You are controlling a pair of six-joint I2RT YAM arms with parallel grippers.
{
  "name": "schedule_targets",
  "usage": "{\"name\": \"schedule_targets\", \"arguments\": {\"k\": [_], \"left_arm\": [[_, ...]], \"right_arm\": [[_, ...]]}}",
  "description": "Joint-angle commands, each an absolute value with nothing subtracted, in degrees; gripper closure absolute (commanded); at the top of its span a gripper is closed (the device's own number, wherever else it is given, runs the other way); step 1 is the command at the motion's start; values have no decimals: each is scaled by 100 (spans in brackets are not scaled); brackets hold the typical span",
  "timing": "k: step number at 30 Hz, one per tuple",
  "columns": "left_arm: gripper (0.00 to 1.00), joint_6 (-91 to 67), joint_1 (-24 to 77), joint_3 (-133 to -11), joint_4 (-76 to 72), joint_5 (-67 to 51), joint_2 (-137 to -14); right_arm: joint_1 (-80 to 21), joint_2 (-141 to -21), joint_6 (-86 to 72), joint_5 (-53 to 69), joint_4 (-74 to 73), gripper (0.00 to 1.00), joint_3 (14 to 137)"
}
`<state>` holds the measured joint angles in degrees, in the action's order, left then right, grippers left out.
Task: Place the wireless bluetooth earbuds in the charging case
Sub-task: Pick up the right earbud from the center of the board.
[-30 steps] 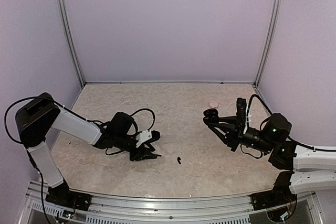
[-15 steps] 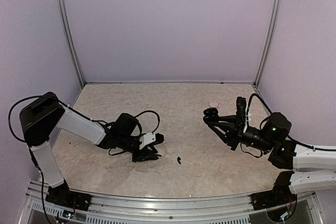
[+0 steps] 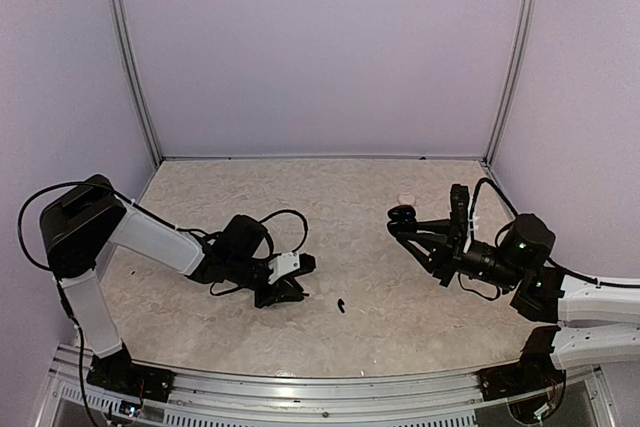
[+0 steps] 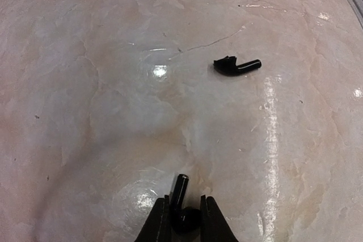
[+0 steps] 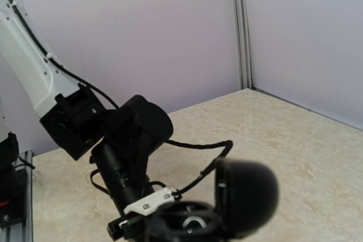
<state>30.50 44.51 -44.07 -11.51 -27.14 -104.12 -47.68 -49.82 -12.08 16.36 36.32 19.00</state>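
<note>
Left pincer [image 4: 184,212] grips near earbud [image 4: 180,190]; far earbud [image 4: 237,66] lies apart.

Soft, even light with a violet tint.
White glare spots lie on the glossy table [image 4: 85,140] in the left wrist view; in the right wrist view the close charging case [image 5: 247,196] is out of focus.

The surface [image 4: 85,100] looks like polished stone, cream with beige marbling, smooth and glossy enough to throw back white lamp glare. The gripped earbud [image 4: 180,186] in my left tool [image 4: 184,215] is glossy black plastic, and so is the loose earbud [image 4: 237,66] beyond that tool. The tool's fingers [image 4: 160,222] look matt black. My charging case [image 5: 245,196] is smooth black with a dull sheen, though blurred. My left arm's shell [image 3: 150,239] is smooth white plastic.
</note>
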Motion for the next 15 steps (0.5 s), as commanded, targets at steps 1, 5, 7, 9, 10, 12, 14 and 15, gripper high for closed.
{"name": "schedule_targets", "arguments": {"k": [1,5,7,9,10,12,14,15], "left_arm": [[85,3055,4629,-4470,-936,-2427,-10541],[87,3139,4829,-4589,-710,-1948,-10251],[88,3188,4977,-4699,-524,-1665,-10042],[89,3226,5080,-4765,-425,-1468,-9691],[89,3266,5141,-4817,-350,-1368,-9562],[89,3385,5291,-4893,-205,-1100,-9207],[89,3510,5468,-5006,-27,-755,-8909],[89,3586,5568,-5066,207,-644,-8716]], "right_arm": [[-4694,-4980,-1256,1705,3666,100,2057],[-4693,-4938,-1177,1789,3664,100,2027],[-4695,-4895,-1038,1915,3743,100,1975],[-4689,-4868,-871,2077,3796,100,1946],[-4694,-4843,-737,2225,3835,100,1931],[-4693,-4805,-420,2448,3909,100,1901],[-4693,-4778,-117,2634,3952,100,1896],[-4693,-4769,19,2709,3935,100,1917]]}}
